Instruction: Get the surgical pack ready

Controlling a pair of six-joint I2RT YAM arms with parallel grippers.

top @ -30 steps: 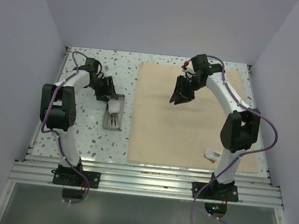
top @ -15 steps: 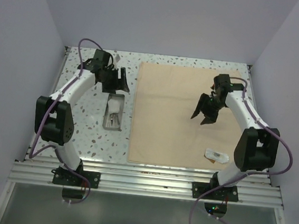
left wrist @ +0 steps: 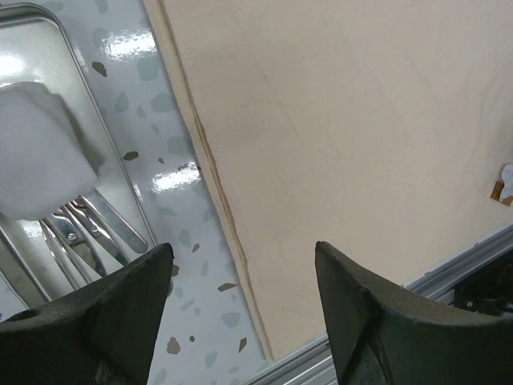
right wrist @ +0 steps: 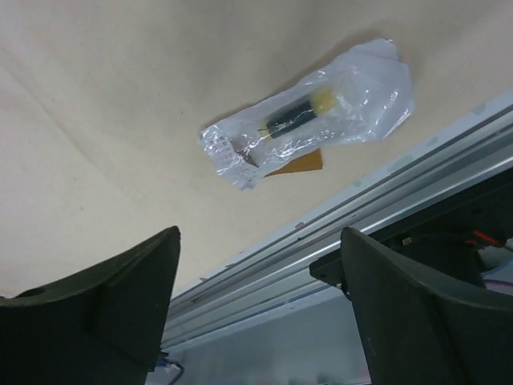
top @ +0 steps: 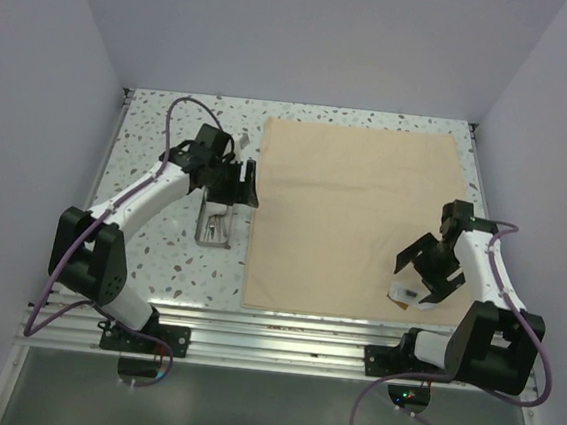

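Note:
The tan cloth sheet (top: 354,209) lies flat right of centre. On the speckled table to its left stands the grey metal tray (top: 217,239), holding white gauze (left wrist: 40,152) and the steel scissors and forceps (left wrist: 80,233). My left gripper (top: 240,190) hangs open over the cloth's left edge beside the tray, with nothing between its fingers. The small clear-white packet (right wrist: 313,120) lies on the cloth's near right corner. My right gripper (top: 420,276) hovers open just above the packet and holds nothing.
The aluminium rail (top: 271,342) runs along the near edge, close in front of the packet (top: 403,292). White walls close in the table on the left, right and far sides. Both arm bases sit on the rail.
The left gripper swung from over the tray's far end to the cloth's left edge. The right gripper travelled from the far middle of the cloth to the near right corner. Both opened wider.

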